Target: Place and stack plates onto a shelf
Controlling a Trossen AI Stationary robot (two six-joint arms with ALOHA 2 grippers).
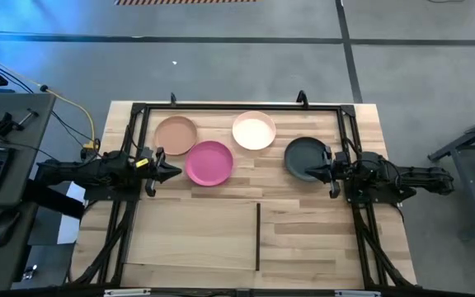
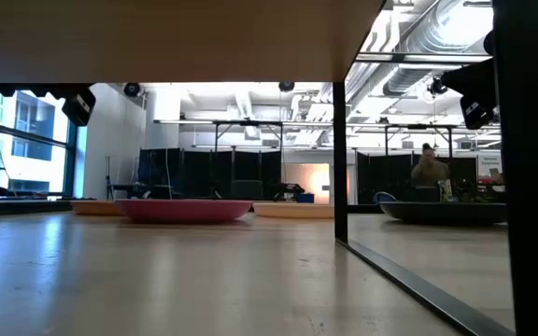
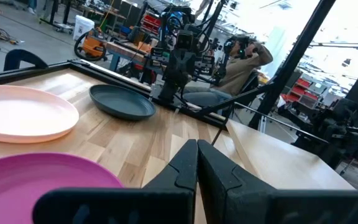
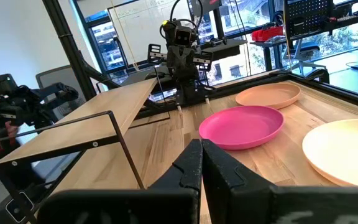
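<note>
The left end effector (image 1: pixel 168 171), closed and empty, sat just beside the pink plate (image 1: pixel 209 162); the right end effector (image 1: pixel 318 171), also closed, hovered near the grey plate (image 1: pixel 305 156).

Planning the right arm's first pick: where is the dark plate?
In the high view the dark plate lies on the table's right side, beside the right gripper, right of the cream plate.

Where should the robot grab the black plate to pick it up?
Probably at the rim of the black plate, on the edge facing the right hand, which sits shut right beside it. The plate lies flat and shallow on the table, so only its thin raised rim offers something to pinch.
</note>
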